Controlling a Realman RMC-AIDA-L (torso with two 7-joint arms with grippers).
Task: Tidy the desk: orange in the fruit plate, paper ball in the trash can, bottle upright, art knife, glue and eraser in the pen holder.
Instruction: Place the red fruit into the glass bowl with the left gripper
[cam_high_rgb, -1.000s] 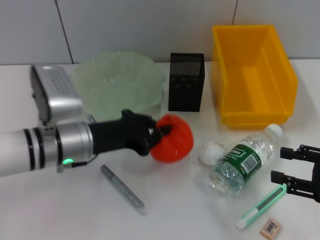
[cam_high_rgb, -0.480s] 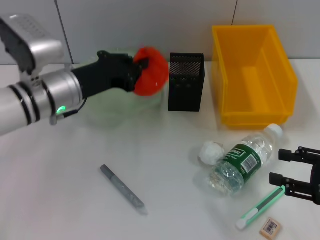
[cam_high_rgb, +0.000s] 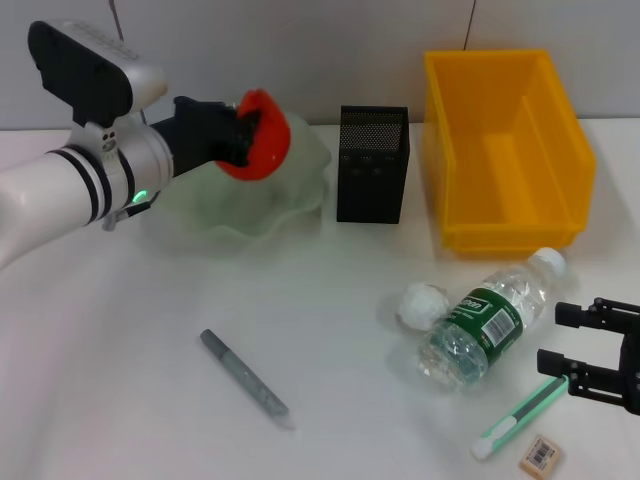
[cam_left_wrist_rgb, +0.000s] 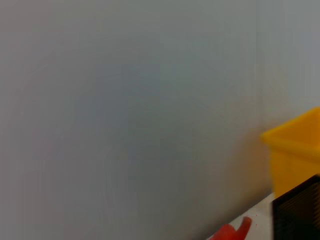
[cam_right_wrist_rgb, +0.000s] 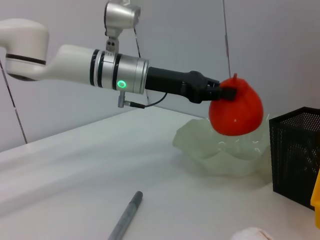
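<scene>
so the left gripper (cam_high_rgb: 243, 138) has the orange (cam_high_rgb: 262, 135) clamped and held up over the plate (cam_high_rgb: 290, 205), not dropped in yet. Everything else looks untouched: bottle (cam_high_rgb: 487, 322) lying on its side with the paper ball (cam_high_rgb: 423, 304) touching it, knife (cam_high_rgb: 523, 413) and eraser (cam_high_rgb: 542, 453) flat on the desk near the right gripper (cam_high_rgb: 583, 349), which sits parked with its jaws apart. Pen holder (cam_high_rgb: 372, 163) and bin (cam_high_rgb: 505, 145) are empty as far as I can see, and there's a grey pen (cam_high_rgb: 245, 378) lying out front
</scene>
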